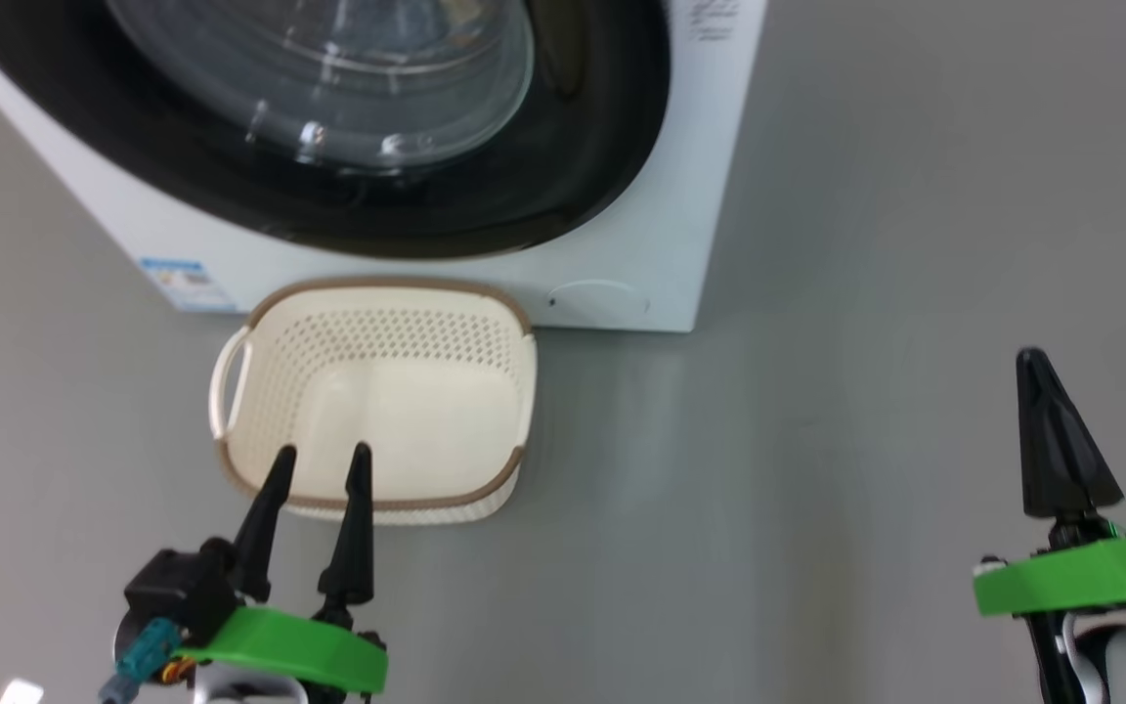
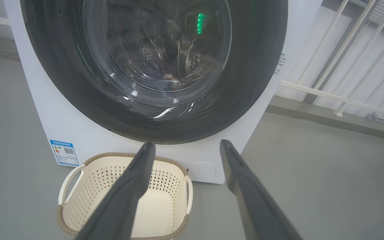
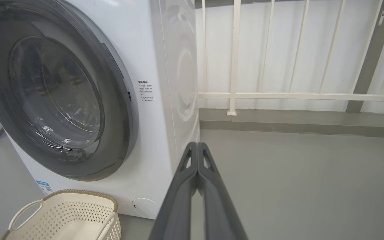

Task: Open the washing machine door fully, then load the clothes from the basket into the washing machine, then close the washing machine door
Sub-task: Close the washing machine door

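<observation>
Standing shut against the front of the white washing machine (image 1: 666, 264), the washing machine door (image 1: 583, 166) shows its glossy black ring and bulging glass window. The cream basket (image 1: 387, 332) sits on the grey floor (image 1: 817, 440) just in front of the machine, below the door, between the blue label sticker (image 1: 187, 282) and the round filter cover (image 1: 597, 298), its bare bottom showing. The left gripper (image 1: 322, 452) hovers over the basket's near rim with its two dark fingers spread wide apart, holding nothing. The right gripper (image 1: 1032, 367) is well off to the right over the floor, fingers pressed together tip to tip with nothing between them. A white railing (image 3: 278, 96) runs beyond the machine's right side.
</observation>
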`<state>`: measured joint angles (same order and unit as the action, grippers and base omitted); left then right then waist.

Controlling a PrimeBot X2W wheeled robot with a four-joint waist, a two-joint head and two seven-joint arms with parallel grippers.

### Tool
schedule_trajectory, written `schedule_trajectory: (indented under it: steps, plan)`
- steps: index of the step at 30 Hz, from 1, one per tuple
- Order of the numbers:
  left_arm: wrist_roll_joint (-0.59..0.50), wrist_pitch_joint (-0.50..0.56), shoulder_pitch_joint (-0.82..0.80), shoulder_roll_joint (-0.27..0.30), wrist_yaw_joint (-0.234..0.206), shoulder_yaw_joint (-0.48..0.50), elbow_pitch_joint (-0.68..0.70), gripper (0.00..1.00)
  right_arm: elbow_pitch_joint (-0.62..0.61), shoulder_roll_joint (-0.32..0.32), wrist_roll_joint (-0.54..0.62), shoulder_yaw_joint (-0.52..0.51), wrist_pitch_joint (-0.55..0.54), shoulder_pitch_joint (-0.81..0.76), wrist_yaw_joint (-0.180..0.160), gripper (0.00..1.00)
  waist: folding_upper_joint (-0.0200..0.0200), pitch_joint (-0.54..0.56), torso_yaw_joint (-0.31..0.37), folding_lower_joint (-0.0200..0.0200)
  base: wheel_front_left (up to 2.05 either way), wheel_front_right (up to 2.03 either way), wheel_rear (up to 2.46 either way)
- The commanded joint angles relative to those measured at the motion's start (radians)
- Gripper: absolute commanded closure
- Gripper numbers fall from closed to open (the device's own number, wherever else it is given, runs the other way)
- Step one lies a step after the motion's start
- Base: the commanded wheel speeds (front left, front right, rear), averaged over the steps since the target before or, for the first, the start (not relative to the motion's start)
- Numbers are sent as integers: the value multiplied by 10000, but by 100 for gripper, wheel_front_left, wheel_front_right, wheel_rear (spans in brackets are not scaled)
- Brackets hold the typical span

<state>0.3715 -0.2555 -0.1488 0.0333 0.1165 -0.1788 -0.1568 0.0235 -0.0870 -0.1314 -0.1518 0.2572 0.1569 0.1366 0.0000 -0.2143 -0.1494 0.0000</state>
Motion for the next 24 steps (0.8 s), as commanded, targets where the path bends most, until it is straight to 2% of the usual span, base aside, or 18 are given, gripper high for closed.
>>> schedule_trajectory:
  steps: [1,16,17,18,19,24]
  plan:
    - [-152,-63,156,170,26,423,164,0,-376,107,30,84,45,-265,-59,100,0,665,653,0,0,0,0]
    - [-267,-63,802,170,61,878,91,0,-657,360,-104,-487,45,-1506,-59,100,0,1564,1258,0,0,0,0]
    - [-271,-63,858,170,56,885,85,0,-676,361,-179,-540,45,-1553,-59,69,0,1641,1281,0,0,0,0]
    - [-277,-63,916,170,49,896,78,0,-674,362,-260,-550,45,-1612,-59,4,0,1715,1304,0,0,0,0]
    - [-289,-63,971,170,44,910,75,0,-659,363,-317,-534,45,-1674,-59,0,0,1780,1324,0,0,0,0]
    - [-389,-63,1122,170,-18,992,165,0,-670,365,-271,-519,45,-1854,-59,0,0,1947,1368,0,0,0,0]
